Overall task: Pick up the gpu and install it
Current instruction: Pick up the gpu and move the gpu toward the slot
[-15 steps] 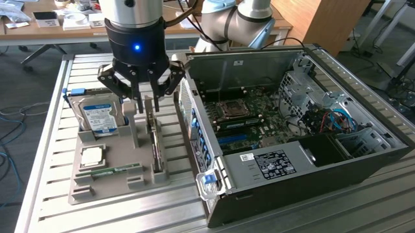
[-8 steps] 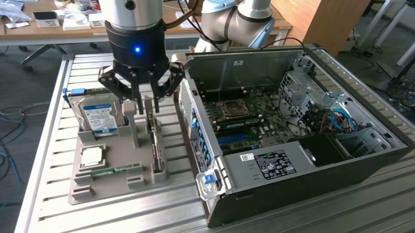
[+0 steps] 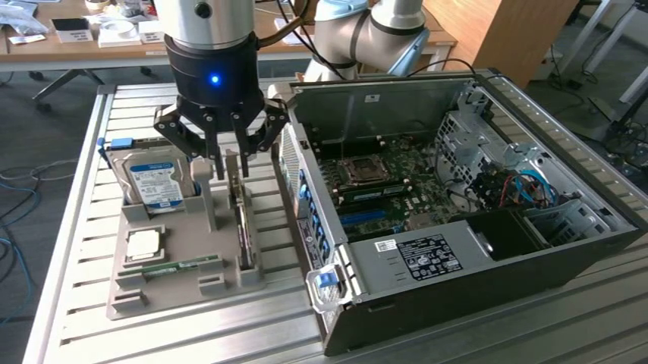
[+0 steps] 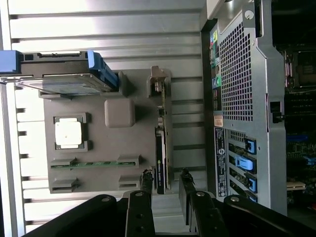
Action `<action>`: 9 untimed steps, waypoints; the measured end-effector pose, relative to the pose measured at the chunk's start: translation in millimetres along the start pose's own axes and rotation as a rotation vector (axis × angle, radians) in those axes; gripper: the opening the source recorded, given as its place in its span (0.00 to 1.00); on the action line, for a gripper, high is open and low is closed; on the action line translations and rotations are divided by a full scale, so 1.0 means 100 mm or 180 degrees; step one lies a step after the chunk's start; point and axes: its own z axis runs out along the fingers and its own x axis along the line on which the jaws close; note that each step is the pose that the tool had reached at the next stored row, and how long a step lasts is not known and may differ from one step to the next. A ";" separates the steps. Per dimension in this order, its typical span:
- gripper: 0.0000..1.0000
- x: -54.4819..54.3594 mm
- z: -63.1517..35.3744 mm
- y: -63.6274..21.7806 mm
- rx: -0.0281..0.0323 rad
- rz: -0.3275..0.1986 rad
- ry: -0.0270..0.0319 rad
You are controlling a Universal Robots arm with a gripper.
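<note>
Working remotely, I have the black gripper part-open and empty, fingers poised above the green, black-fanned gpu card standing edgewise in its grey tray; pickup in hand, demanding a square descent

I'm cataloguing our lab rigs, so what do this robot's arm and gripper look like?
The arm has rounded, pale grey joints and a silver wrist section. The gripper is a black cylinder with a small lit blue light. It ends in black bar linkages and two slim fingers.
</note>
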 end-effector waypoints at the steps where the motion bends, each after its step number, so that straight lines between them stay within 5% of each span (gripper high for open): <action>1: 0.36 0.00 0.000 0.000 0.0000 0.0000 0.0000; 9: 0.36 0.00 0.046 -0.002 0.0000 0.0000 0.0000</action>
